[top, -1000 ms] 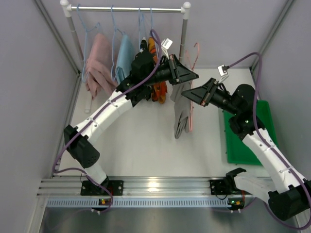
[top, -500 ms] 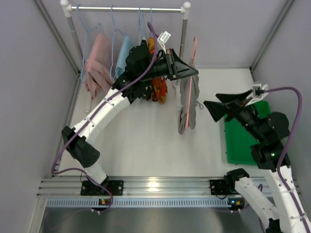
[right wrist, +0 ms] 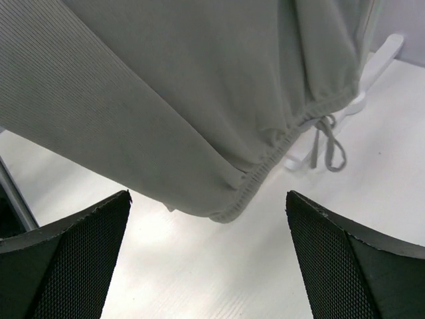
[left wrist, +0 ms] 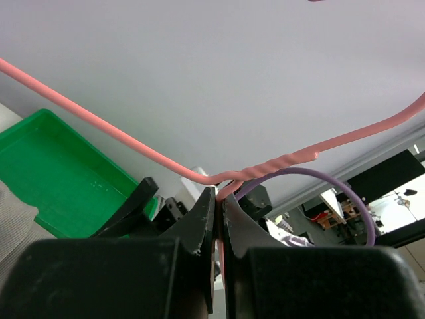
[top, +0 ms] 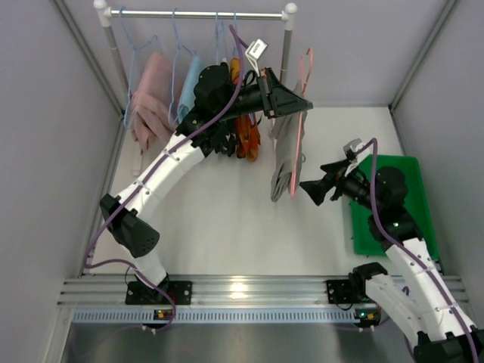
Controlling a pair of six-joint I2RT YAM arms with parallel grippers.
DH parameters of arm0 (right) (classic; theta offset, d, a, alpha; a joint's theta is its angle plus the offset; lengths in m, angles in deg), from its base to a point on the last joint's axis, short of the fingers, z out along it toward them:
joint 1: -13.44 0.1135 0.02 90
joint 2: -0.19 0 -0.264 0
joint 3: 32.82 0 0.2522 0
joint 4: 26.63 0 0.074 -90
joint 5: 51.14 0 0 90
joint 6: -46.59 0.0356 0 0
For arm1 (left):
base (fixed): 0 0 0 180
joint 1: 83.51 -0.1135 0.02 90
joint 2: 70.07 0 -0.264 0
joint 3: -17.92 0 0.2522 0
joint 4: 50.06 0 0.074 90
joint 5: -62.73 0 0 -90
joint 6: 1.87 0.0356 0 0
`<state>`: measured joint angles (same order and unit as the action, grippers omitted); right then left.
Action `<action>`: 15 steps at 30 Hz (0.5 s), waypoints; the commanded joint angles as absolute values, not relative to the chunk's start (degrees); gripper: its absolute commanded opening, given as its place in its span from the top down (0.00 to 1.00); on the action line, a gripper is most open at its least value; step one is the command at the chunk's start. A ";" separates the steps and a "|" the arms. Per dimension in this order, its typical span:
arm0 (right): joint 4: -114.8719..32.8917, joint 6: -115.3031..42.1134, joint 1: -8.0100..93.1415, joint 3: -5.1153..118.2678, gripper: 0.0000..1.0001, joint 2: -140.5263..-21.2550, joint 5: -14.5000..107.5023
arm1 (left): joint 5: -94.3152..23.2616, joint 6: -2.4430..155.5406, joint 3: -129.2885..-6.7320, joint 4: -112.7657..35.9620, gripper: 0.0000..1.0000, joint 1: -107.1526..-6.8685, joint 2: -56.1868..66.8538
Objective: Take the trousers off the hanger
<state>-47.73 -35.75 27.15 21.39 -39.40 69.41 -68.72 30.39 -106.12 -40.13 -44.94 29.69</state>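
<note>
Beside the right end post of the clothes rail (top: 204, 13), I have the left arm stretched up and forward. Its left hand (top: 302, 104) is clamped on the wire of the pink hanger (top: 305, 76), just under the twisted neck. The left wrist view shows the jaws closed down to the thickness of the wire.

The grey trousers (top: 283, 159) hang folded from this hanger, right of the post and above the worktop (top: 227, 219). The ribbed waistband and drawstring (right wrist: 329, 146) are lowest. I cannot tell whether the cloth touches the worktop.

The right arm is bent low over the green tray (top: 412, 227). The right hand (top: 308, 189) points at the grey trousers from just beside them, fingers spread wide, holding nothing.

The orange-red trousers (top: 248, 136) hang on the rail, partly hidden behind the left arm.
</note>
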 commanded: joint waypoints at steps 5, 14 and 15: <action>-35.23 -39.72 28.82 17.95 0.03 -42.60 72.09 | -69.19 27.57 -109.92 -51.33 1.00 -44.84 29.24; -31.34 -40.33 28.82 18.38 0.19 -46.66 66.81 | -69.54 26.87 -108.87 -50.71 1.00 -44.57 28.98; -31.34 -40.86 28.82 18.47 0.20 -46.83 67.16 | -69.71 26.96 -108.78 -50.71 1.00 -44.57 28.89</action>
